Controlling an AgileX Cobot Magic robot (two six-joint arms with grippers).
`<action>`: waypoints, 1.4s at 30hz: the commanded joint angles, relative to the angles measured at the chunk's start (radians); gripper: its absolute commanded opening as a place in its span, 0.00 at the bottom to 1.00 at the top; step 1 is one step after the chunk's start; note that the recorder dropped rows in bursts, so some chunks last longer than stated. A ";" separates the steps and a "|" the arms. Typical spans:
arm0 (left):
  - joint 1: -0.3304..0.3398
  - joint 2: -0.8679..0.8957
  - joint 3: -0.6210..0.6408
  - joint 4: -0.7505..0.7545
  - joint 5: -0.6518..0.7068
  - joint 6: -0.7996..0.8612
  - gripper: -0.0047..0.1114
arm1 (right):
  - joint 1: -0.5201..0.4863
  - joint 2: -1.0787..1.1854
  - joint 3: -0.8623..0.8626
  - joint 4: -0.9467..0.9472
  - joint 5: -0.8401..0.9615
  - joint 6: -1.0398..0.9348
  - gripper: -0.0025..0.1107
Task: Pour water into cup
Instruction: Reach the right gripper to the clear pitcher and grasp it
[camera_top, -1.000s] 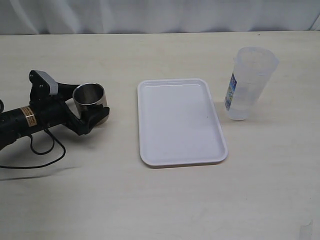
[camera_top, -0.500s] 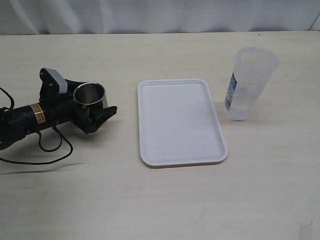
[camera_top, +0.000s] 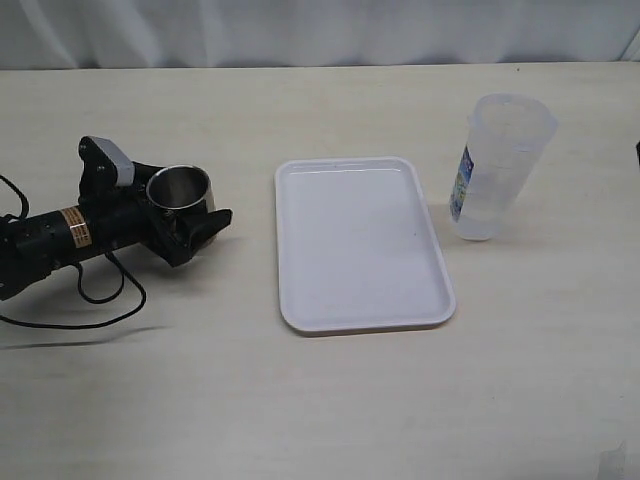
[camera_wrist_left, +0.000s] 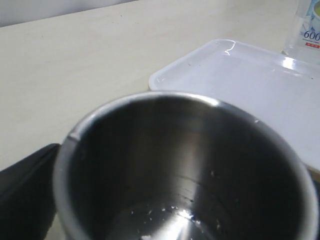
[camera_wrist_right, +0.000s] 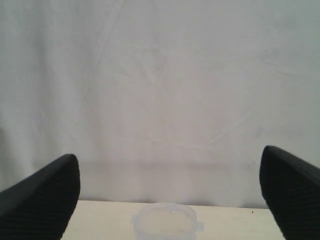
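Your left tool (camera_top: 192, 212) lies low over the pale surface (camera_top: 300, 400) at the left of the exterior view, its black fingers just starting to close on either side of the cup (camera_top: 179, 187). The brushed-steel cup stands upright with its mouth open to the camera. From the left wrist, the cup (camera_wrist_left: 185, 170) fills most of the frame. Its dark inside shows only a few bright specks at the bottom, and one black finger (camera_wrist_left: 25, 195) sits beside its wall. A black cable (camera_top: 100, 300) loops on the surface beside your left arm.

The white tray (camera_top: 365, 245) lies flat in the middle, well apart from the cup. The translucent tumbler (camera_top: 497, 170) with the blue label stands upright just beyond the tray's far right corner. The water cannot be clearly made out through its cloudy wall.

Your right tool (camera_wrist_right: 170, 200) hangs with its two dark fingers spread wide apart, gripping nothing. The tumbler's rim (camera_wrist_right: 167, 220) sits low between them, ahead of the tool, against a white curtain (camera_wrist_right: 160, 75).
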 joint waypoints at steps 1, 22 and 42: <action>-0.002 0.002 -0.006 0.004 -0.013 -0.009 0.53 | -0.009 0.122 0.003 -0.004 -0.092 -0.030 0.82; -0.002 0.002 -0.006 0.006 -0.013 -0.005 0.04 | -0.009 0.891 -0.213 -0.089 -0.198 -0.160 0.82; -0.002 0.002 -0.006 0.010 -0.013 -0.005 0.04 | -0.009 1.229 -0.390 -0.105 -0.346 -0.157 0.82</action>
